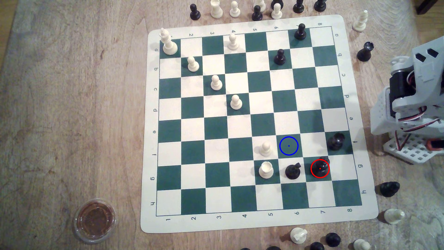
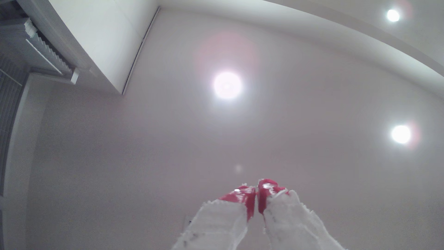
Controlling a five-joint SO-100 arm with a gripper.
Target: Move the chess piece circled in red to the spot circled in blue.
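Lidded cup (image 1: 95, 220) off board (image 1: 240, 223), brown stuff inside. On board: seven white, five black pieces. Black piece in red ring, spot (image 1: 288, 146) one square diagonally off. Gripper (image 2: 256, 196) pinched closed, empty, facing ceiling.

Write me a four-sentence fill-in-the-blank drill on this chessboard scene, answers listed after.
1. The black round-headed plastic chess piece stands inside a ring coloured ____.
2. The blue-ringed dark green square has ____ pieces standing on it.
3. In the exterior view, the black piece with a jutting snout stands to the ringed piece's ____.
4. In the wrist view, the gripper has red-tipped fingers pressed ____, pointing at the ceiling.

Missing words: red; no; left; together
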